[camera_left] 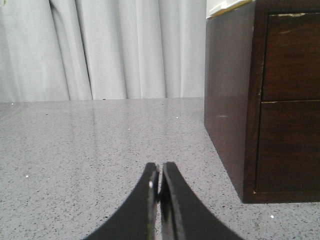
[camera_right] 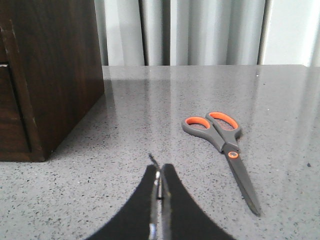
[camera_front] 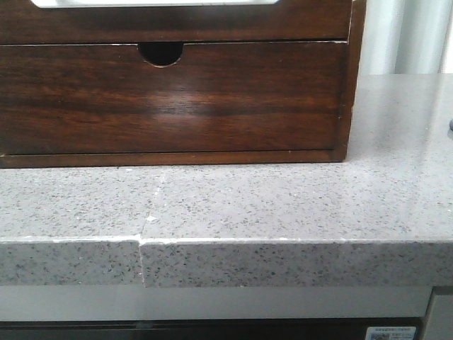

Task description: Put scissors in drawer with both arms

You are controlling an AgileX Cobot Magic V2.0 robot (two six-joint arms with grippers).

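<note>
**Scissors lie off the right pincer, both arms empty-handed**

Starting on the left: the left gripper (camera_left: 159,182) sits low over the speckled grey stone countertop (camera_left: 100,150), its 2 black fingers pressed together with nothing between them. Ahead of it and off to its right stands the glossy dark brown wooden cabinet (camera_left: 227,100), near but not touching.

Centre view now: the drawer front with the small half-round finger notch (camera_front: 161,54) fills the frame, shut flush. Above it, right at the top edge, runs a strip of the glossy dark brown wooden drawer with the wide cut-out (camera_front: 177,25), pale inside showing; whether it's pulled out at all I cannot tell from here.

Over to the right: the right gripper (camera_right: 161,185) is likewise closed and holding nothing. The grey-bladed scissors with orange-lined handles (camera_right: 226,145) lie flat on the counter, just ahead of it and to its right, blades shut. Their long axis runs roughly toward the pincer, handles at the far end, tip nearest. The right arm is clearly nearer, so the pickup looks like its job, fingers opening first.
</note>
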